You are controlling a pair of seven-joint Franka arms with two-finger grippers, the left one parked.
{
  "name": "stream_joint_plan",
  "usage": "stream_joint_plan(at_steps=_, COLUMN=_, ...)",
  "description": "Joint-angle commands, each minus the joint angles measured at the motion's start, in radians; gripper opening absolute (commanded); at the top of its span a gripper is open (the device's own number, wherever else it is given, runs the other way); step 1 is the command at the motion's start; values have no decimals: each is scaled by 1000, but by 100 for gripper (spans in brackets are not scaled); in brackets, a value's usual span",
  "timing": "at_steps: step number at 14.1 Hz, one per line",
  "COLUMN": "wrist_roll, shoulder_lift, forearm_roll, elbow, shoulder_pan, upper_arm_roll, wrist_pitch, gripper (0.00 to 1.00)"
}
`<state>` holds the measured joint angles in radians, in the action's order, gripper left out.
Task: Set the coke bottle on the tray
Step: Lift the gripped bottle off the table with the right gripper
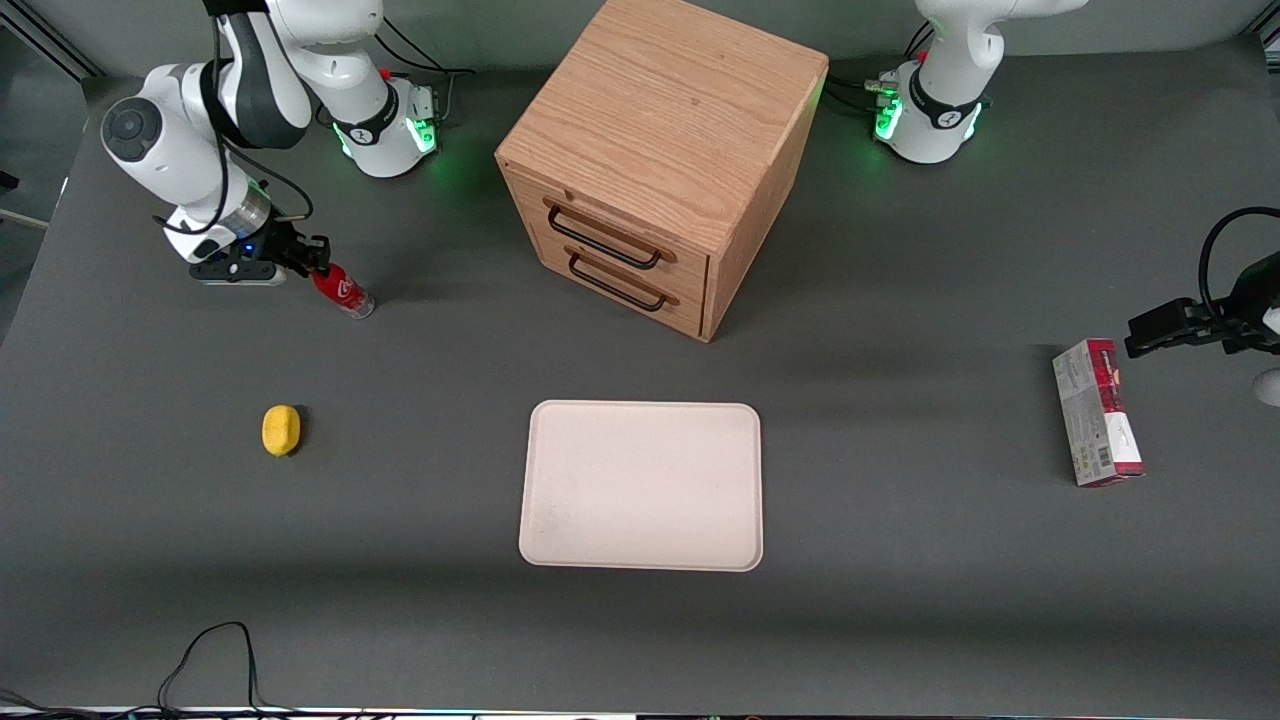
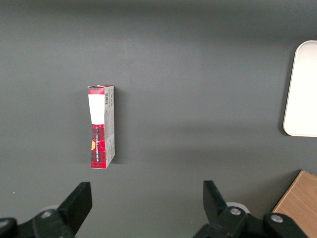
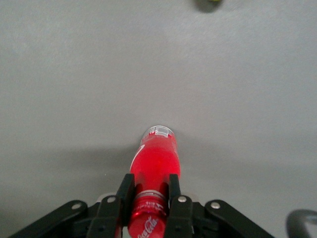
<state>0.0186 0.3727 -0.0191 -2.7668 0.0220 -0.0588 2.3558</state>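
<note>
Right arm's gripper [image 1: 312,262] hangs low, fingers [image 3: 174,193] clamped.

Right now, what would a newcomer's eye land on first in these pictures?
Probably the wooden drawer cabinet, standing farther from the front camera than the cream tray, which has nothing on it. Next comes the red coke bottle, clamped near its neck by the gripper toward the working arm's end of the table. A yellow lemon lies nearer the camera than the bottle.
</note>
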Motion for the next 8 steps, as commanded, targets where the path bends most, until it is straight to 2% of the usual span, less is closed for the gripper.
stream_joint_plan(at_steps=1, wrist_roll=-26, shoulder_lift=-57, forearm_roll=-4, elbow=99, shoulder_pan=24, upper_arm_roll=-3, wrist_pitch=-27, gripper=0)
stream_joint_plan(at_steps=3, wrist_roll=-26, shoulder_lift=-96, forearm_roll=-1, elbow=201, shoulder_pan=33, upper_arm_roll=2, wrist_pitch=-99, gripper=0)
stream_joint_plan(at_steps=8, wrist_roll=-11, shoulder_lift=-257, forearm_roll=7, elbow=630, shoulder_pan=35, upper_arm_roll=42, wrist_pitch=-459, gripper=0)
